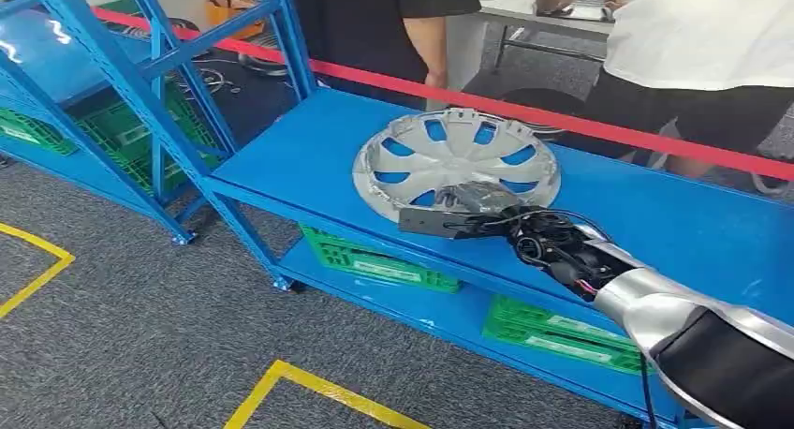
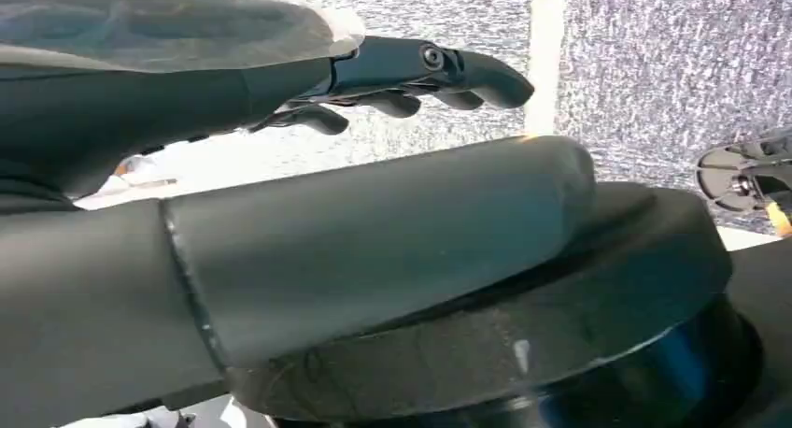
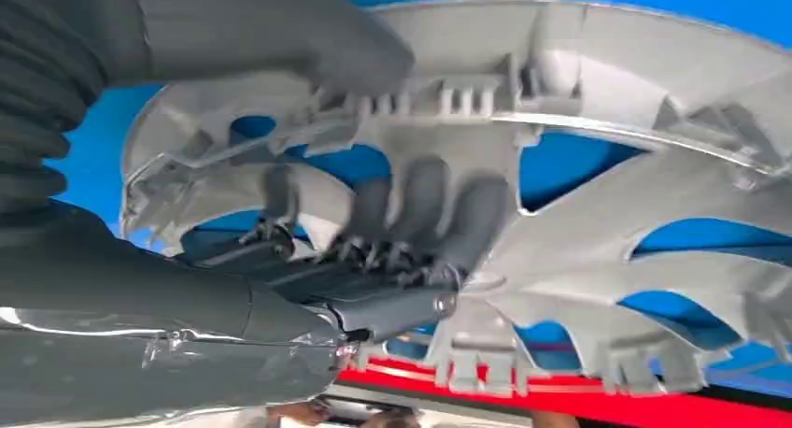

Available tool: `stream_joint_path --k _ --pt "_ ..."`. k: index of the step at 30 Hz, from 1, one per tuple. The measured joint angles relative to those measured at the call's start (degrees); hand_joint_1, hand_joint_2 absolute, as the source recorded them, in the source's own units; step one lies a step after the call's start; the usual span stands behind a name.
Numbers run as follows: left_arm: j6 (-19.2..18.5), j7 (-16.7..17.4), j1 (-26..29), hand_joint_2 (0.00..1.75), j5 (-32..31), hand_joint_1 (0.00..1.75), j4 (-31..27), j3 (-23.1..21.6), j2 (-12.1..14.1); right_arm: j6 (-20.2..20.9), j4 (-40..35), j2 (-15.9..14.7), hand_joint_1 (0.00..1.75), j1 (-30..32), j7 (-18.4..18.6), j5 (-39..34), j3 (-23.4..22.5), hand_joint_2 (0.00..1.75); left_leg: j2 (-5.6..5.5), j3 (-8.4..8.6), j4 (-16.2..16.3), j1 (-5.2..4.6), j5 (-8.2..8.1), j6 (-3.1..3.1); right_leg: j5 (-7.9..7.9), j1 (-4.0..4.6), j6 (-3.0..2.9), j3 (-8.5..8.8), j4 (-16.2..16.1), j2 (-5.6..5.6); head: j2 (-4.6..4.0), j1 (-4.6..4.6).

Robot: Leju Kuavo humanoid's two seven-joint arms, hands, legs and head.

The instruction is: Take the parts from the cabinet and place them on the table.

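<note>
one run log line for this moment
right hand: over silver wheel cover | cover: on blue shelf | left hand: holds nothing

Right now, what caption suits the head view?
Right hand is over a silver wheel cover on the blue shelf.

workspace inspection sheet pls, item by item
surface: blue shelf, top level bare around the hubcap
job's things: silver hubcap lying on the shelf, near its front edge
clutter: green crates on the lower level
hands: right hand at the hubcap's near rim, fingers curled above its face; left hand holds nothing, fingers slightly curled
cables: black wires at the right wrist
surroundings: red tape behind the shelf, two people beyond it, yellow floor lines, grey carpet
</note>
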Motion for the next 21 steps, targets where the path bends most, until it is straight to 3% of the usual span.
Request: stream_joint_path --k 17,21 --pt "0.9 -1.0 0.0 0.00 1.0 0.00 0.0 0.0 0.3 1.1 -0.9 -0.2 0.00 -0.7 1.0 -1.0 3.1 1.75 0.00 0.00 0.0 0.00 0.00 0.00 0.00 0.00 0.00 0.00 0.0 -0.01 0.00 0.00" --pt "0.3 -1.0 -0.3 0.00 0.3 0.00 0.0 0.0 0.3 1.1 -1.1 -0.8 0.00 -0.5 2.8 -1.6 3.5 1.75 0.00 0.00 0.0 0.00 0.00 0.00 0.00 0.00 0.00 -0.01 0.0 -0.01 0.00 0.00"
